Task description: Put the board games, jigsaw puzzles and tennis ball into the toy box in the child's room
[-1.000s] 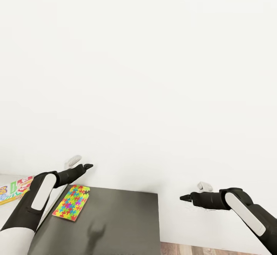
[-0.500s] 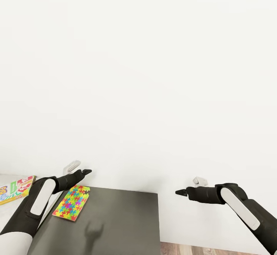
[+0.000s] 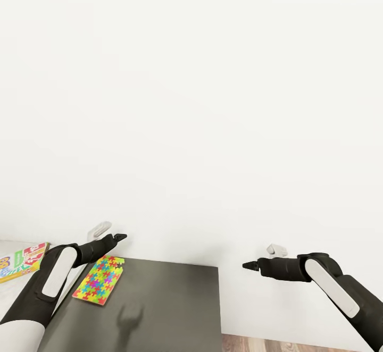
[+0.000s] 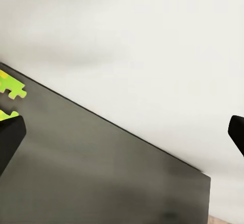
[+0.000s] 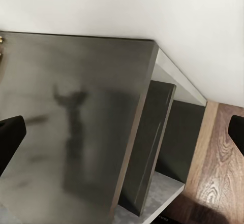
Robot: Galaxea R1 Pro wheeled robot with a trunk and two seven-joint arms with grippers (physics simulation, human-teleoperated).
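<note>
Facing the wall, both arms hover empty, left gripper (image 3: 120, 236) and right gripper (image 3: 248, 265) spread wide (nothing grasped), likely readying to reach the jigsaw puzzle (image 3: 99, 279) on the table (image 3: 170, 309).

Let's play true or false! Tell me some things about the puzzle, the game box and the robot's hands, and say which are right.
1. The jigsaw puzzle lies flat on the dark-grey table top. True.
2. The left gripper is holding the puzzle. False: it hangs above the table with its jaws apart and nothing between them.
3. A colourful board game lies on the lighter top at the head view's far left. True.
4. The right gripper is resting on the table. False: it is in the air, off to the side past the table's edge, in front of the white wall.
5. The right gripper carries a ball. False: its jaws are apart and empty.
</note>
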